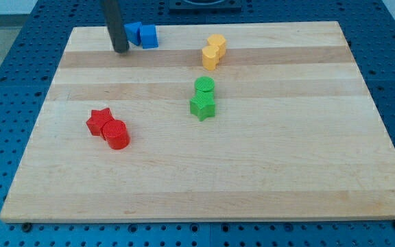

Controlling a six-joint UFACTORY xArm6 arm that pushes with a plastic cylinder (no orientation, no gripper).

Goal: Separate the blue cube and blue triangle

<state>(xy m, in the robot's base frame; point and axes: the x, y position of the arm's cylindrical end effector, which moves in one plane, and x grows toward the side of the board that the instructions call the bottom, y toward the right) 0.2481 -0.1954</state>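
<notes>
The blue cube (149, 36) sits near the board's top edge, left of centre. The blue triangle (133, 31) touches its left side and is partly hidden behind the rod. My tip (120, 49) rests on the board just left of and slightly below the blue triangle, close to it; I cannot tell whether it touches.
Two yellow blocks (214, 51) touch each other at the top centre. A green cylinder (204, 86) and a green star (202, 106) touch at the centre. A red star (100, 121) and a red cylinder (116, 134) touch at the left. The wooden board (266, 171) lies on a blue table.
</notes>
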